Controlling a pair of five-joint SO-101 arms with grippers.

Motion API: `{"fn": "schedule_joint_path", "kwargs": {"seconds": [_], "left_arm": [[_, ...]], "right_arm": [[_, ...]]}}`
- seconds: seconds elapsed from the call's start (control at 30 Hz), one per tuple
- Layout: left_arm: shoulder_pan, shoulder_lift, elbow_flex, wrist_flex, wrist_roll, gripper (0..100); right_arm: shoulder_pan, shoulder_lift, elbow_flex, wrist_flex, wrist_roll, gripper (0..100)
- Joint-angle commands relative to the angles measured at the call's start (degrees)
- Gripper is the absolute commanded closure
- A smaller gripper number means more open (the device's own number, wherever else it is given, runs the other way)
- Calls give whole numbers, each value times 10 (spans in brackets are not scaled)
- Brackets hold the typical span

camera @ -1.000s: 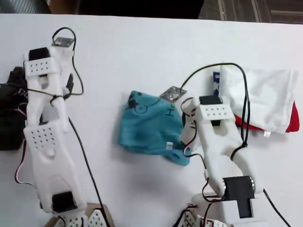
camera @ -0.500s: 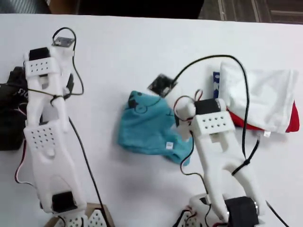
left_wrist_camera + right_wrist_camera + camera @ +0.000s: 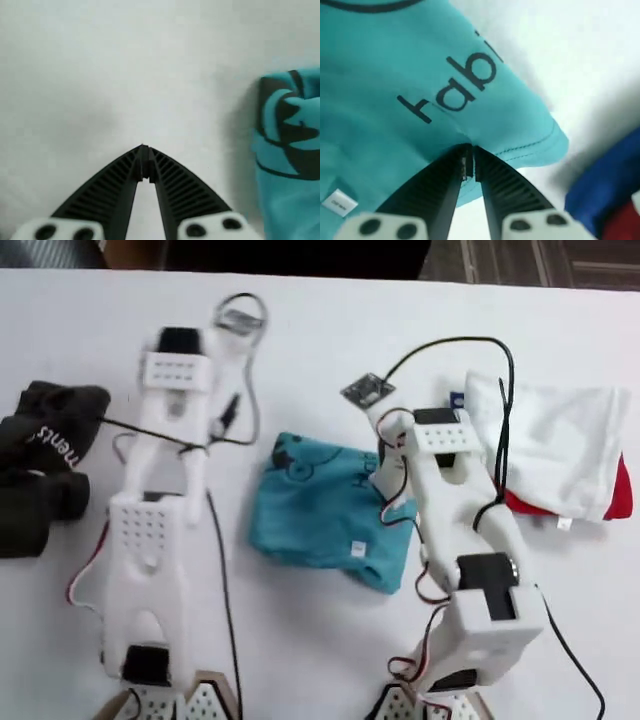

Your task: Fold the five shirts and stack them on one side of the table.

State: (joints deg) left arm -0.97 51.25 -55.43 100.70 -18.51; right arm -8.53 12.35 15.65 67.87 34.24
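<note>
A teal shirt [image 3: 320,505] lies crumpled in the middle of the white table [image 3: 300,350]. My right gripper [image 3: 388,490] is at its right edge, and in the right wrist view it [image 3: 468,162] is shut on the teal shirt's [image 3: 420,75] hem beside the black lettering. My left gripper [image 3: 230,412] hangs to the left of the teal shirt. The left wrist view shows it [image 3: 145,162] shut and empty over bare table, with the teal shirt [image 3: 292,165] off to one side. A black shirt [image 3: 40,470] lies bunched at the left edge.
At the right edge a folded white shirt [image 3: 560,445] lies on a red one [image 3: 620,490], with a blue one [image 3: 456,405] peeking out beside it. Black cables [image 3: 450,350] loop over the table behind the arms.
The left arm has swung right, off the black shirt toward the teal one. The right arm has shifted at the teal shirt's right edge, and that edge is now spread out to the right.
</note>
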Motion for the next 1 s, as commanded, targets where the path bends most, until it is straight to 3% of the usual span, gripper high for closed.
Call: {"fn": "schedule_joint_path", "kwargs": {"seconds": [0.0,0.1,0.37,0.53,0.73,0.97], "left_arm": [[47,-41,-5,12,4,973],[84,-41,11,12,5,973],[141,-40,5,-1,3,973],[142,-38,6,-17,5,973],[140,-54,-38,5,4,973],[158,-63,-65,13,7,973]], "right_arm": [[17,4,-25,4,-7,976],[19,3,-36,-21,-6,976],[65,-121,-38,61,-6,976],[73,-286,129,57,11,976],[32,-487,370,-9,47,976],[-15,-588,485,-32,44,976]]}}
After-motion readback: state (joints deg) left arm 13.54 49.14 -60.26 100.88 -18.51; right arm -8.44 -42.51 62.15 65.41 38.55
